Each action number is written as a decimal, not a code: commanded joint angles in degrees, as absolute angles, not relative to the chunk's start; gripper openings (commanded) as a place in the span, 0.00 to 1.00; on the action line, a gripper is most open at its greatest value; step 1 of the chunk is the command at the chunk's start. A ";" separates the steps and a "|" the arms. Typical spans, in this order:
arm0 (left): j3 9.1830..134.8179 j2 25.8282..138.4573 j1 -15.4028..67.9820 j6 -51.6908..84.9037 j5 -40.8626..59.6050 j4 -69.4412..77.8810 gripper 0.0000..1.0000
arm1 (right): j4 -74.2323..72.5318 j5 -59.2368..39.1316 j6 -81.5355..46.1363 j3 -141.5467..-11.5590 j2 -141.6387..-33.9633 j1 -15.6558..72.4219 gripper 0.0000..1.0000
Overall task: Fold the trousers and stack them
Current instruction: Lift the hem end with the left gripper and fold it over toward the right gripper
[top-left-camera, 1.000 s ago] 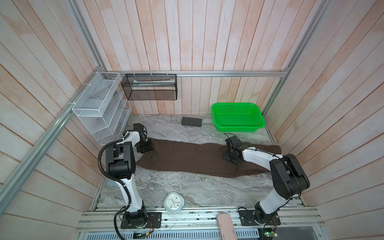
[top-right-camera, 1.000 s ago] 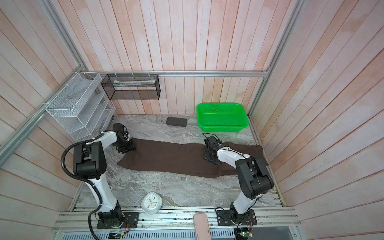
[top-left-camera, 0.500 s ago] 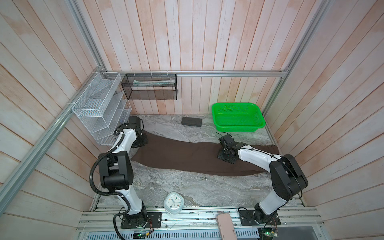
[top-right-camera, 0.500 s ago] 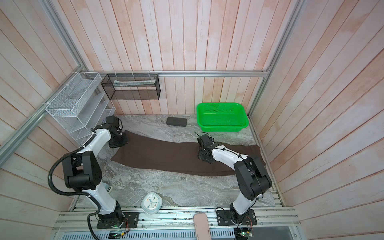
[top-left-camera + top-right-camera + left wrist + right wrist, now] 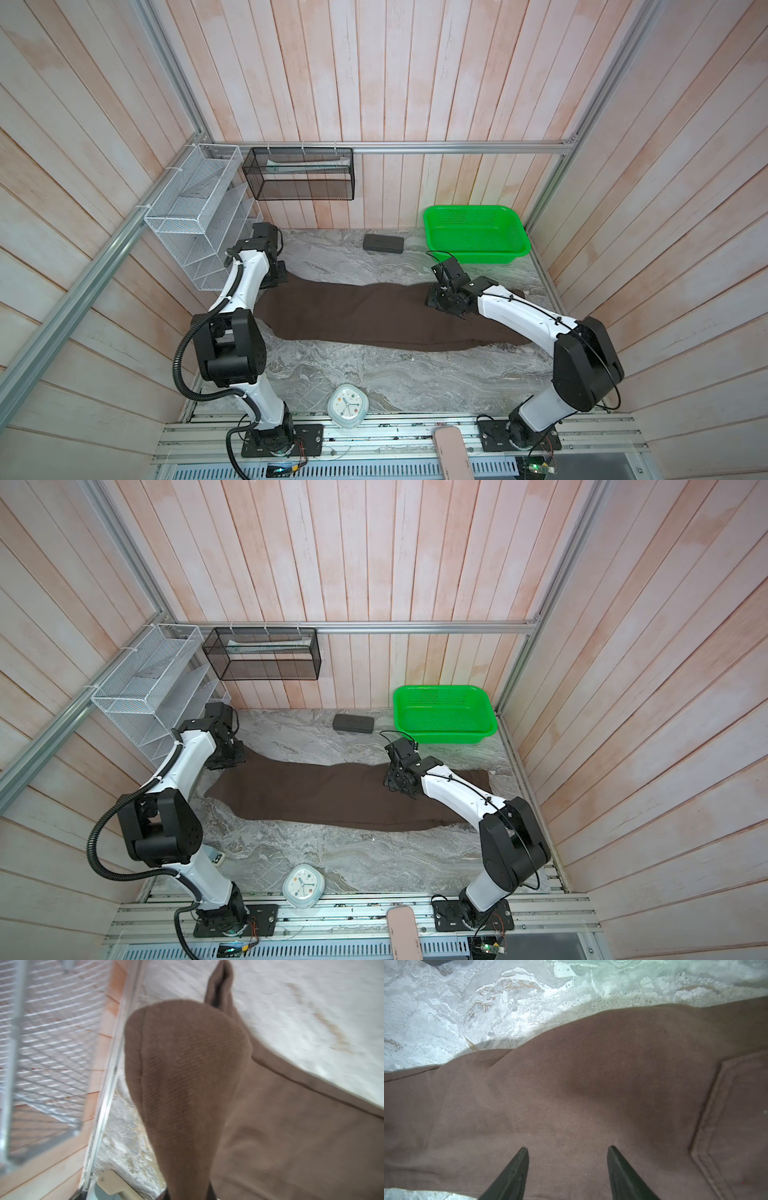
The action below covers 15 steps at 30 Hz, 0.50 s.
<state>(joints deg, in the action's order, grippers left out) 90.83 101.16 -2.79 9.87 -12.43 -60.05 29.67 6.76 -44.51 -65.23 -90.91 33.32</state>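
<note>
The left arm rises from its base at the near-left corner of the table, bends at a black elbow above the left edge, and sends its white forearm away toward the far-left corner, wrist tipped down beside the white wire rack. There the left gripper is clamped on the trousers. In the left wrist view, a bunched hump of brown cloth stands up out of the closed jaws, whose tips it hides. The trousers lie in one long band across the middle of the table, from the pinched end at the far-left corner almost to the right edge, mostly flat. A small dark grey case sits at the far edge, and a white clock at the near edge. The right arm stands at the near-right corner, folds at its black elbow by the right edge, and stretches its forearm low and leftward over the cloth. The right gripper points down at the far side of the trousers, fingers apart with smooth cloth between them and nothing gripped; a sewn pocket shows just beside. A green basket fills the far-right corner.
</note>
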 commanded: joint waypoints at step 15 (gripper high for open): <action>100.68 112.06 29.18 32.62 -1.14 -58.62 0.00 | 32.12 11.96 -43.33 -62.02 -80.40 27.85 0.62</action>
<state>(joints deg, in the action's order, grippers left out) 97.56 109.49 26.70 27.62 -3.14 -60.20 30.89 9.82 -44.42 -63.31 -81.91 28.97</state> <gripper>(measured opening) 0.080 0.617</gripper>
